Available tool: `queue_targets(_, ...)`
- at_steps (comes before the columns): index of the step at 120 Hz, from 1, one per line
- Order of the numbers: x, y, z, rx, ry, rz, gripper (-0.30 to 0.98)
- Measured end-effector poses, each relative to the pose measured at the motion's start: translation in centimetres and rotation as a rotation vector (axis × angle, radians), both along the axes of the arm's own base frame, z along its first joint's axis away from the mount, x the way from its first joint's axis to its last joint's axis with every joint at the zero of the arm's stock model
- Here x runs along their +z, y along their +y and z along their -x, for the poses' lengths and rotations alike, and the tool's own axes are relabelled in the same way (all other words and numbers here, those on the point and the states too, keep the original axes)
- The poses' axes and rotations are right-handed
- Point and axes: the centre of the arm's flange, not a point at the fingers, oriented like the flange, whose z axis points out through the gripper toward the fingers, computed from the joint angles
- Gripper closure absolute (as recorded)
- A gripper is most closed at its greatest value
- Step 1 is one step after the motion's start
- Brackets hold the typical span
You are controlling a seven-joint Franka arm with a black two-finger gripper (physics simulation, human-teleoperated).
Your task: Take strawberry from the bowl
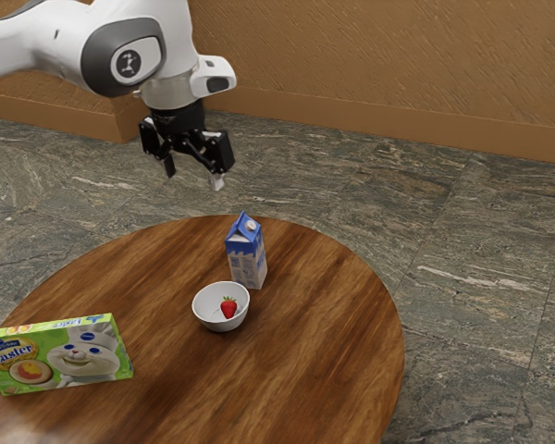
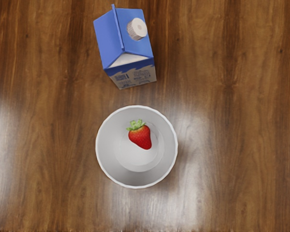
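Hovering well above the round brown wooden tabletop [image 1: 324, 361], with black two-finger hand [image 1: 193, 178] spread apart. Can see the red strawberry [image 2: 141, 137] with green leaves below the hand, lying inside the round white bowl [image 2: 106, 164]. Can also see, below the hand, the upright blue-and-white carton [image 1: 248, 264] near the bowl; well off to one side, the green Easter box [image 1: 83, 356].

The bowl [image 2: 109, 157] is open from above, a carton [image 2: 133, 47] standing near.
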Motion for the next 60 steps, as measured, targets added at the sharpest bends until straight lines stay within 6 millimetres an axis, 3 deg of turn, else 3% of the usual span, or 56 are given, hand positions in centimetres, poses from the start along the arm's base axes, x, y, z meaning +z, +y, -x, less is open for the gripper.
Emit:
queue_targets(31,-1.9,1.4,-0.8,0.035,0.028,-0.013,0.0)
queue_targets(60,-6.3,0.9,-0.9,0.031,0.08,-0.024,0.0)
